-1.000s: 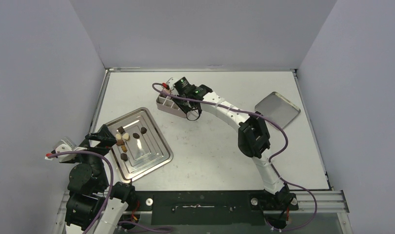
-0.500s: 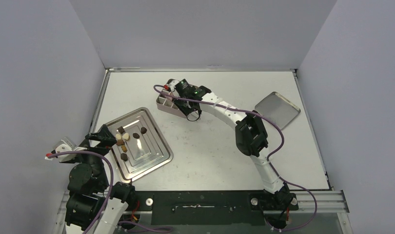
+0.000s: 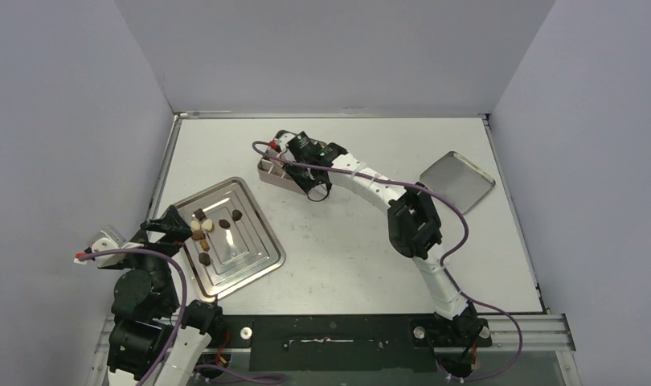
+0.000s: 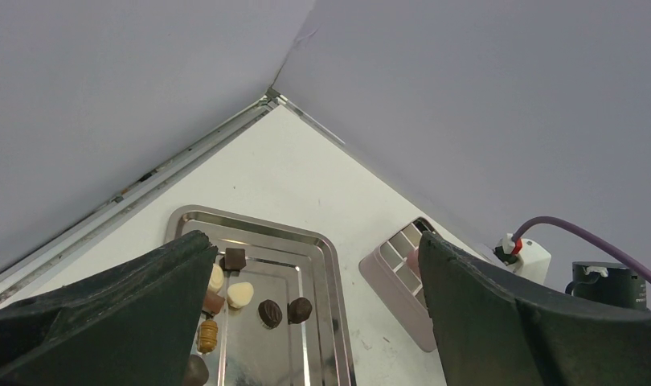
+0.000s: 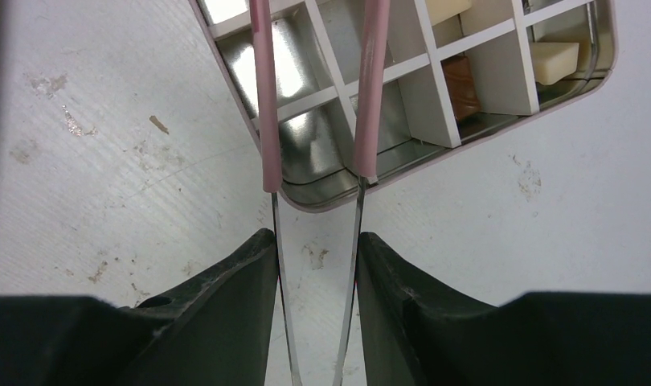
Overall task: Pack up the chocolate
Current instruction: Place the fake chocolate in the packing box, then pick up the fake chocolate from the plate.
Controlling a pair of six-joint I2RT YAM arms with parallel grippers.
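Note:
Several pieces of chocolate (image 3: 202, 229), dark, tan and cream, lie on the silver tray (image 3: 250, 256); the left wrist view shows them too (image 4: 270, 312). My left gripper (image 3: 166, 224) (image 4: 313, 240) hangs open at the tray's left edge, holding nothing. My right gripper (image 3: 300, 165) (image 5: 316, 241) is shut on pink-tipped tweezers (image 5: 263, 104). Their tips stand apart over an empty cell of the gridded tin (image 3: 271, 171) (image 5: 467, 147), with nothing between them. A brown piece (image 5: 460, 80) and a cream piece (image 5: 557, 60) sit in cells at the tin's right.
The tin's lid (image 3: 457, 178) lies face down at the right of the table. Walls close the table on the left, back and right. A purple cable (image 3: 459, 213) loops along the right arm.
The right gripper has shifted slightly left over the tin, and the tweezers' tips have spread apart. The left arm and the tray have not moved.

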